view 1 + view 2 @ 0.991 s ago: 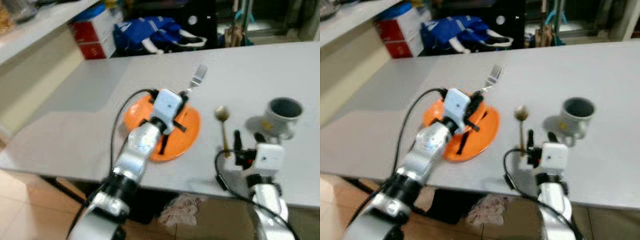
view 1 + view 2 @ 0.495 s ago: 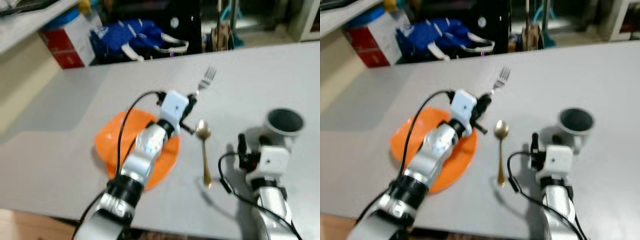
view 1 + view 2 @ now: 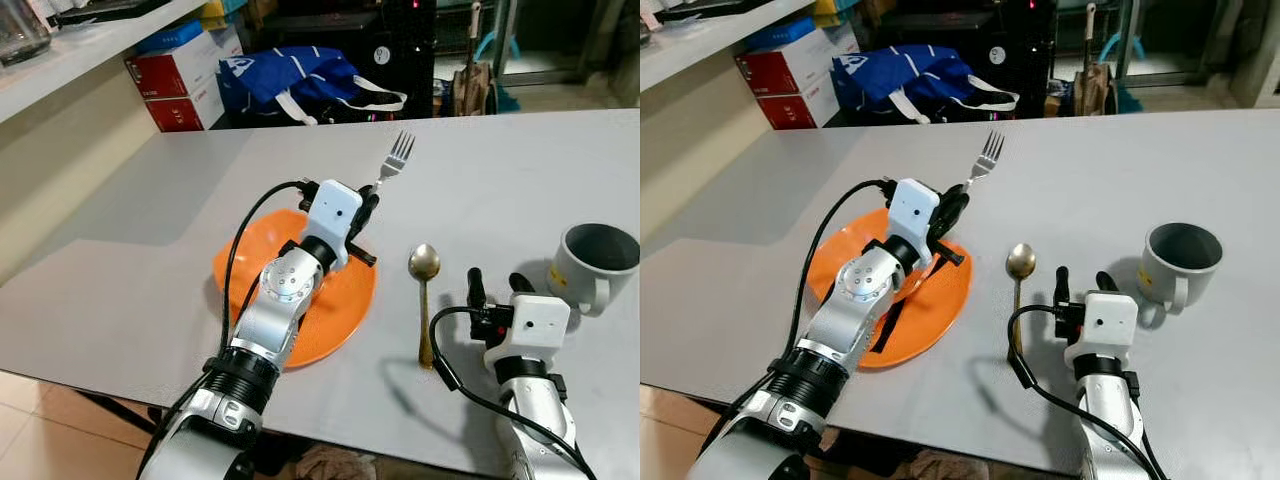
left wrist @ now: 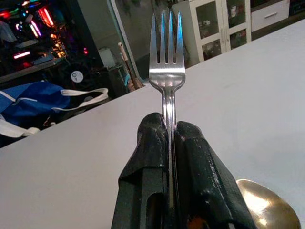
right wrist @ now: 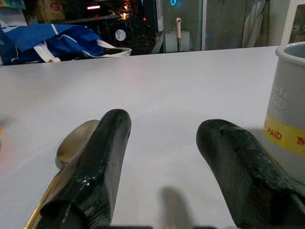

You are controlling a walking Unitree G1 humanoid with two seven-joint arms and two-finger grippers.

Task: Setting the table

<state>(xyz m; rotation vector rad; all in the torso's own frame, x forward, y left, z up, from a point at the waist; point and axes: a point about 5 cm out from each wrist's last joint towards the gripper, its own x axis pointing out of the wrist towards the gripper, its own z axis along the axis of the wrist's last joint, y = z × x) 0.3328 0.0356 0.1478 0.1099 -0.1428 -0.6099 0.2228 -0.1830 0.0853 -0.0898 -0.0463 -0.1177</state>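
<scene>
Fork [image 3: 398, 157] stays pinched in the closed left tool [image 3: 366, 208] at centre frame, raised above the far rim of the orange plate [image 3: 350, 310], though the camera has shifted since a second ago. Right tool [image 3: 493, 288] rests open on the bench [image 3: 130, 270] at lower right, between spoon [image 3: 424, 266] and mug [image 3: 592, 266], so the fork is probably next to be laid.

Blue bag [image 3: 300, 80] with white straps: top centre, at table height just behind the table. Red and white boxes [image 3: 180, 85]: upper left, just beside the bag. Shelf [image 3: 70, 60]: top left corner. White cabinet [image 4: 217, 26] with glass doors: far background, left wrist view. Dark unit with lit displays [image 5: 124, 21]: background, right wrist view.
</scene>
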